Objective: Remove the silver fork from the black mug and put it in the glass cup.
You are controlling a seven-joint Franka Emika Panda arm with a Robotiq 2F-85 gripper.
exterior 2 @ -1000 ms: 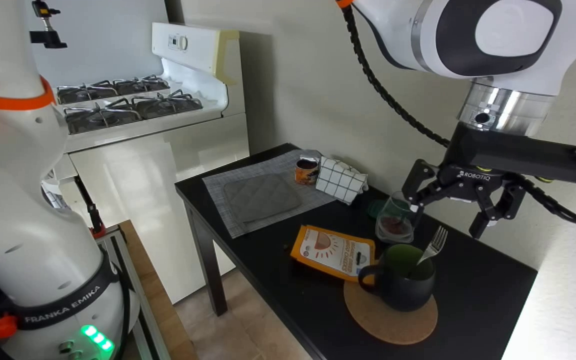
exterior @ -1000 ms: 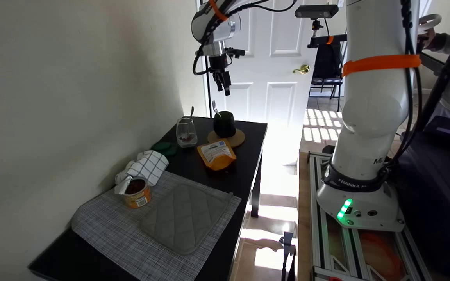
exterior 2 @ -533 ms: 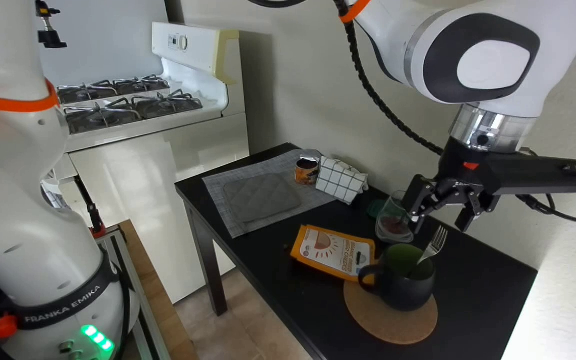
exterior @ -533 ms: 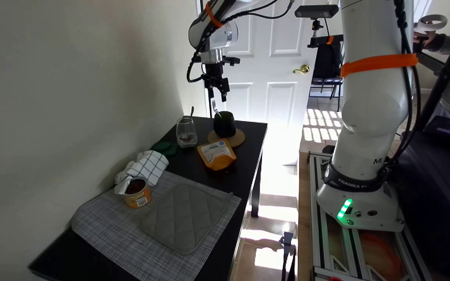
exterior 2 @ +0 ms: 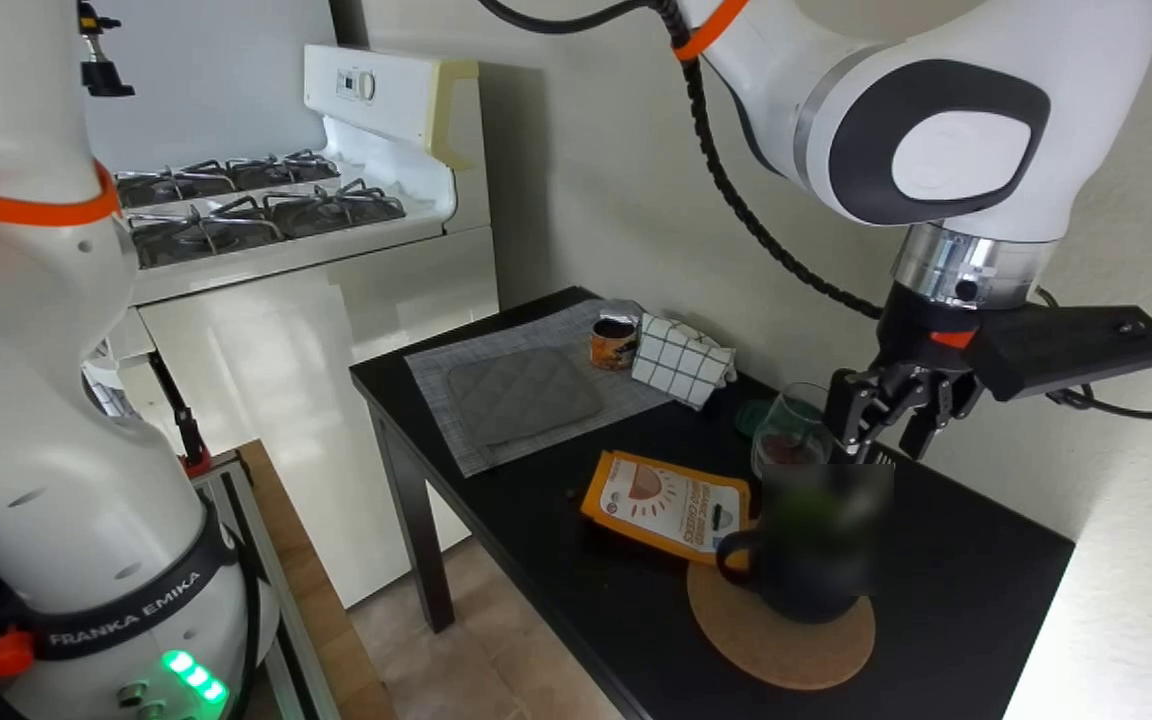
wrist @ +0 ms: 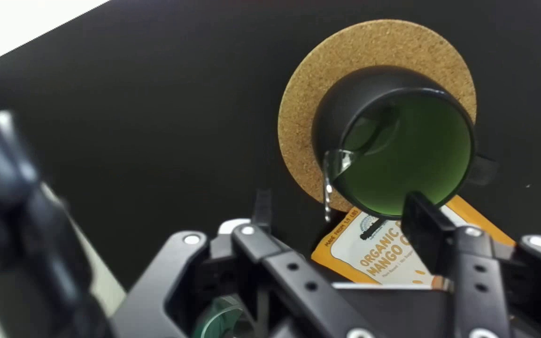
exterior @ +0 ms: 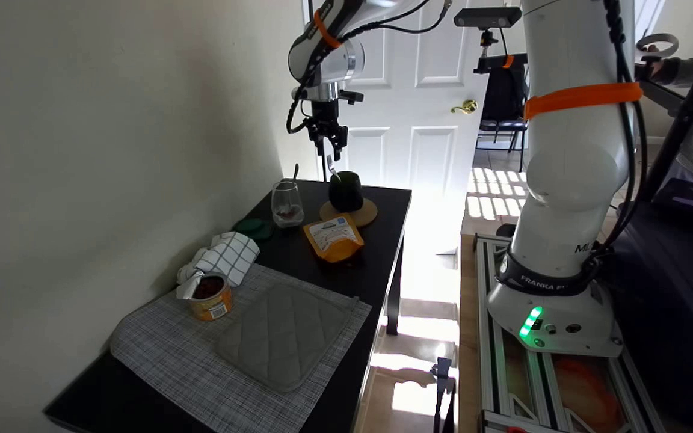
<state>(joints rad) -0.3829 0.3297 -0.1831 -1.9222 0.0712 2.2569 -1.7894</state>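
The silver fork (exterior: 332,166) leans in the black mug (exterior: 346,193), tines up past the rim. In the wrist view the fork (wrist: 330,170) rests on the rim of the mug (wrist: 338,105), which is green inside. My gripper (exterior: 329,150) is open and empty just above the fork tines. In the wrist view the tines lie between the spread fingertips (wrist: 343,217), not touched. In an exterior view the gripper (exterior 2: 883,445) hides part of the fork, and blur covers the mug's top (exterior 2: 806,595). The glass cup (exterior: 287,204) stands beside the mug, near the wall.
The mug stands on a round cork coaster (exterior 2: 776,650). An orange pouch (exterior 2: 671,500) lies against the coaster. A green lid (exterior: 253,228), checked cloth (exterior: 229,255), open can (exterior: 211,297) and grey pot holder (exterior: 286,337) lie further along the black table. A wall runs behind.
My gripper has moved down toward the fork and turned, shifting slightly left in one exterior view. It has begun to close. The fork, mug and glass have not moved.
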